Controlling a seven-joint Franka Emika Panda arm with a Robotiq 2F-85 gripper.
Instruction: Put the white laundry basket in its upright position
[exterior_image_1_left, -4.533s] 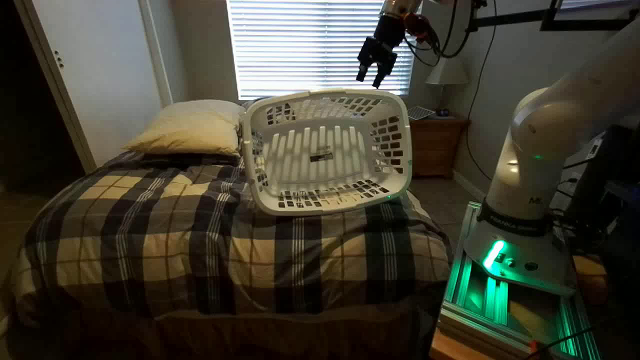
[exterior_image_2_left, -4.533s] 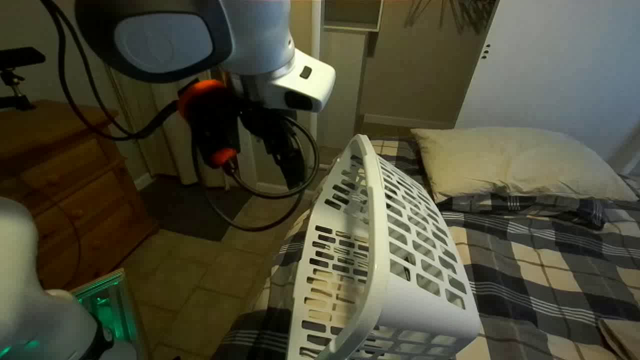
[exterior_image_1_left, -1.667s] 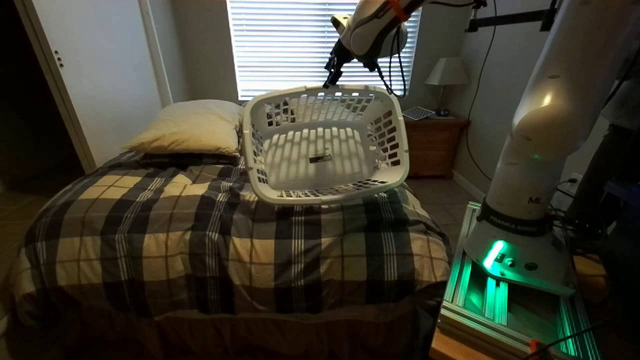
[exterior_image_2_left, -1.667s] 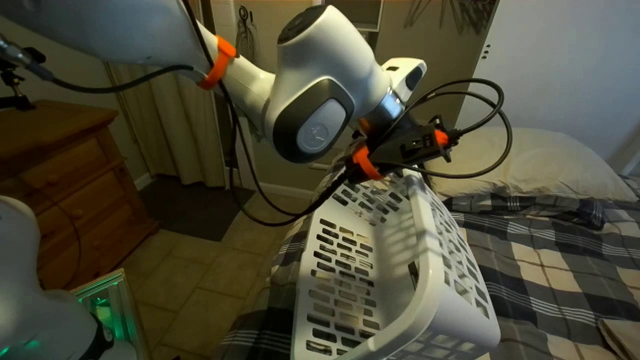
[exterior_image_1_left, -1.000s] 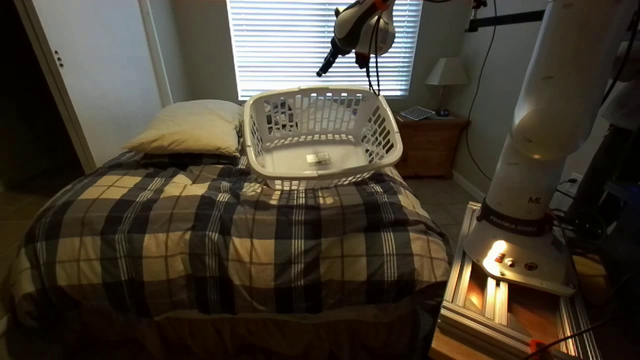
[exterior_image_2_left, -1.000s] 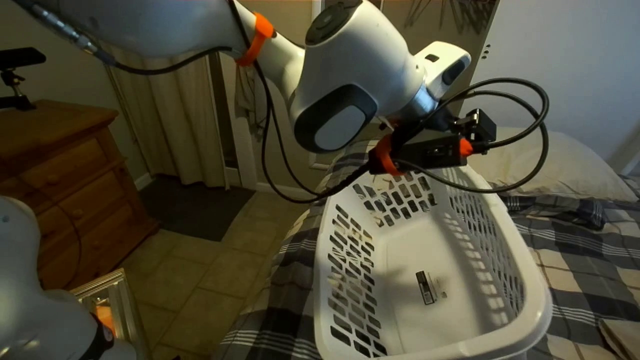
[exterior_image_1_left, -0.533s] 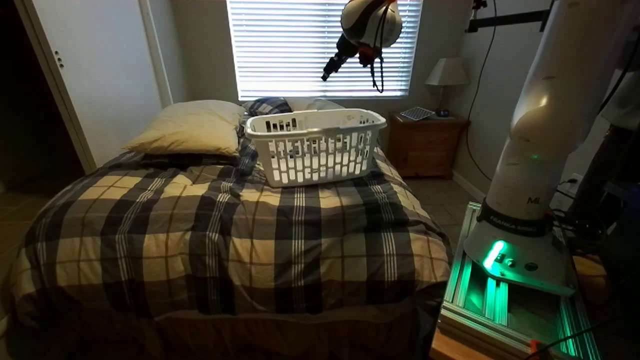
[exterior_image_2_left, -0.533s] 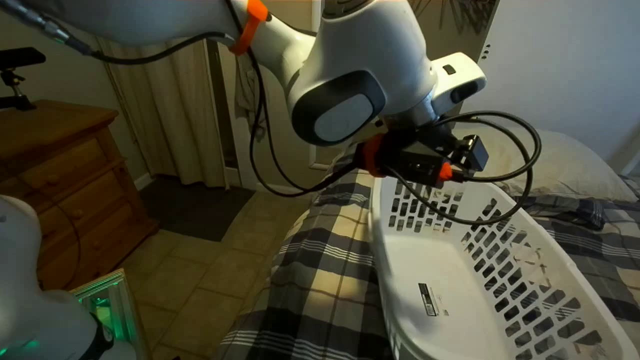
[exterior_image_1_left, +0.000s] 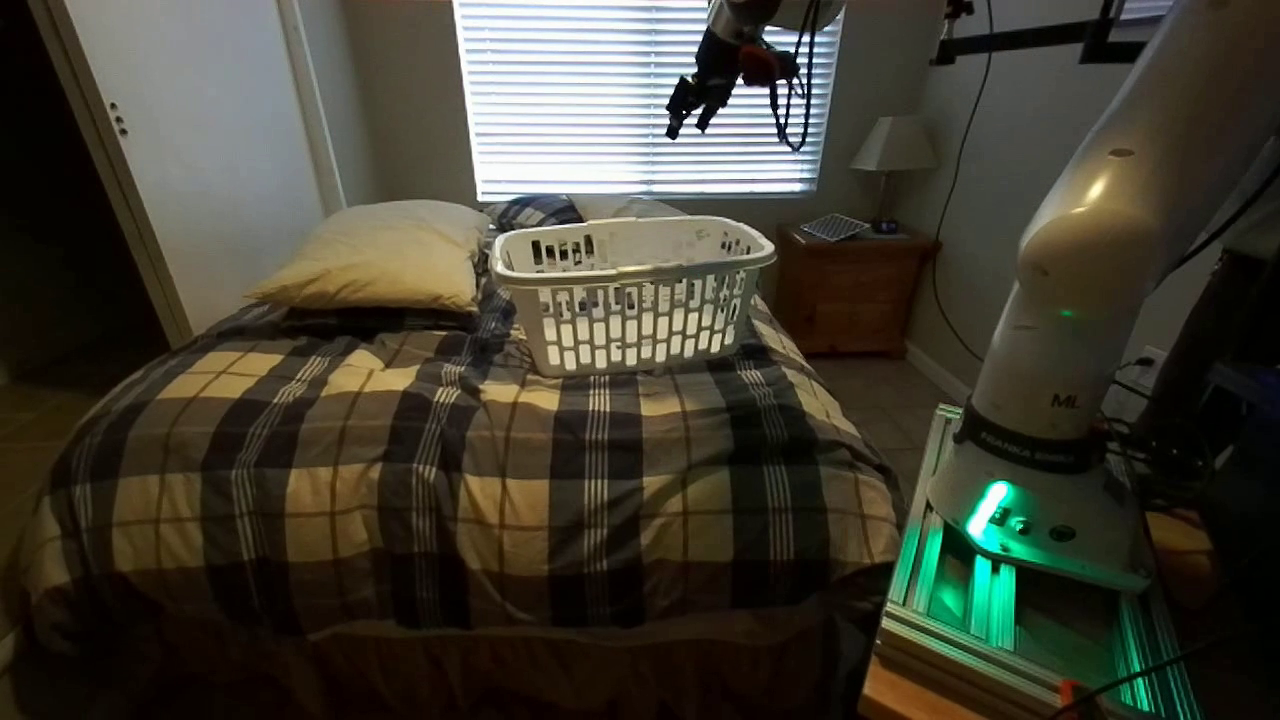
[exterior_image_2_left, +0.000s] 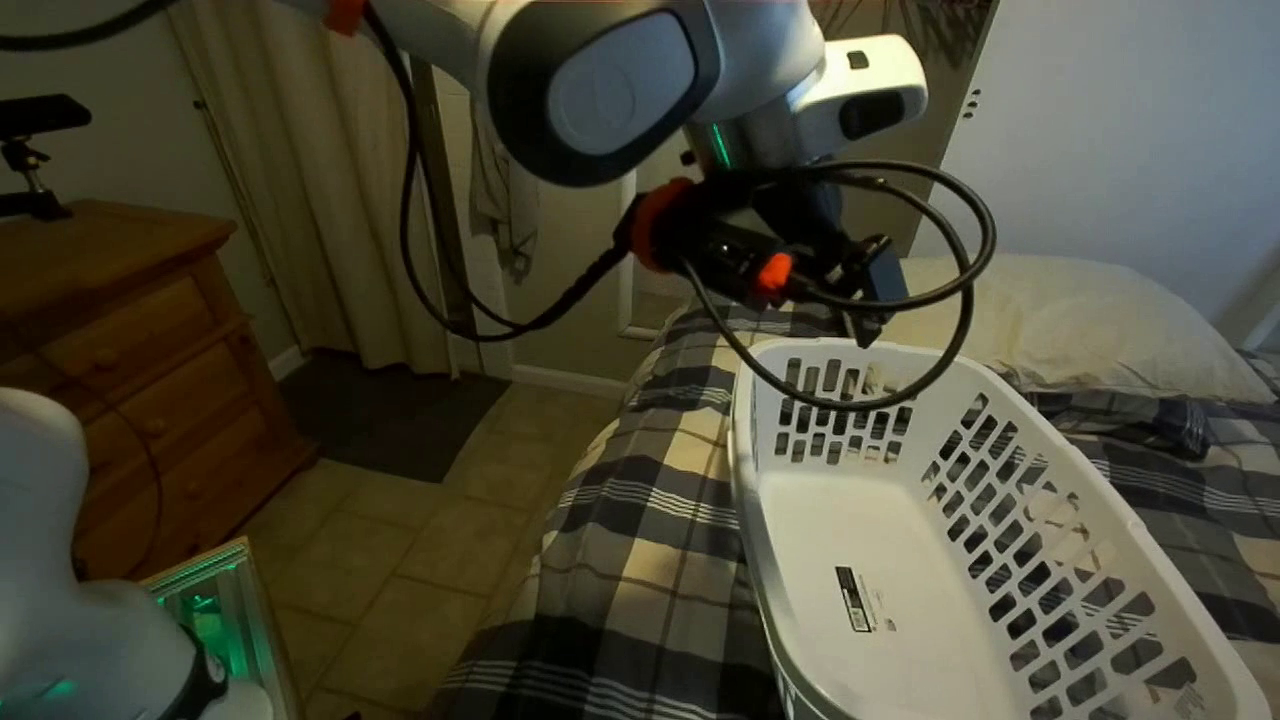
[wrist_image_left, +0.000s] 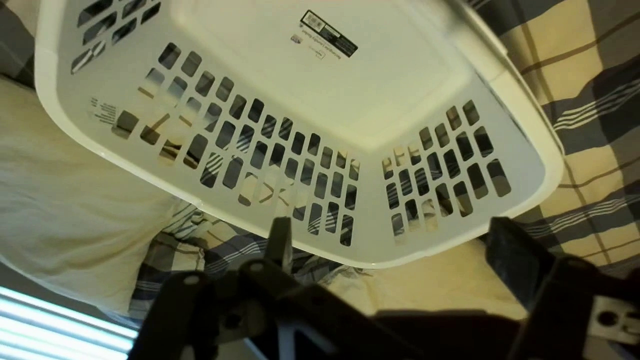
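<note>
White laundry basket (exterior_image_1_left: 640, 272), plastic, upright on the plaid-covered bed (exterior_image_1_left: 520, 500), base down, opening up, seen in both exterior views. Printed label (wrist_image_left: 328, 33) on the basket's inside bottom. Gripper (exterior_image_1_left: 688, 127) up over the bed, fingers (wrist_image_left: 512, 260) spread wide, nothing held, clear of the basket. Cream pillow (exterior_image_1_left: 375, 255) lies on the bed. Wooden nightstand (exterior_image_1_left: 850, 300) with table lamp (exterior_image_1_left: 893, 145) stands near the bed in an exterior view, window blinds (exterior_image_1_left: 600, 100) beyond the bed. Franka base (exterior_image_1_left: 1050, 500), green light (exterior_image_1_left: 988, 508) on, at the bed's side. Wooden dresser (exterior_image_2_left: 150, 380) well apart from the bed, across tiled floor (exterior_image_2_left: 350, 570).
</note>
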